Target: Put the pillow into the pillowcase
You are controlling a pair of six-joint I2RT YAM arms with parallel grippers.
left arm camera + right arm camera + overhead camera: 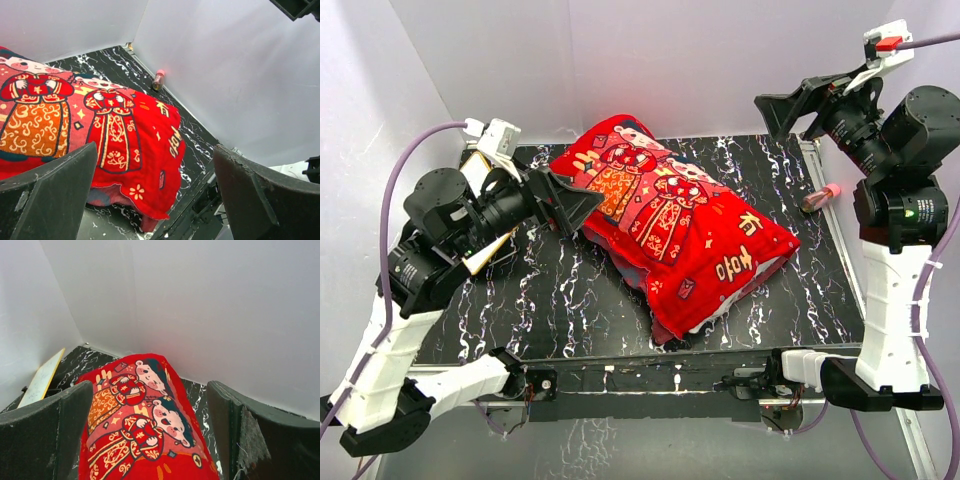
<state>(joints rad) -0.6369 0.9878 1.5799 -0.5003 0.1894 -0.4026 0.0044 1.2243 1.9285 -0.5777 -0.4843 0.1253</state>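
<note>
My left tool (155,150): released, empty
My right tool (150,385): released, empty
Bright red printed cloth pillowcase (670,225): on black marbled surface (570,300)

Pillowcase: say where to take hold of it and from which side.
Pinch the loose hem at the near end of the pillowcase, coming in low from the near edge of the table. That end looks flat and rumpled, with a sliver of white, likely the pillow, peeking out; the rest is stuffed plump, probably too thick to pinch.

One red pillowcase (670,215); one small pink-capped bottle (820,197); one wood-framed white board (42,377)
</note>
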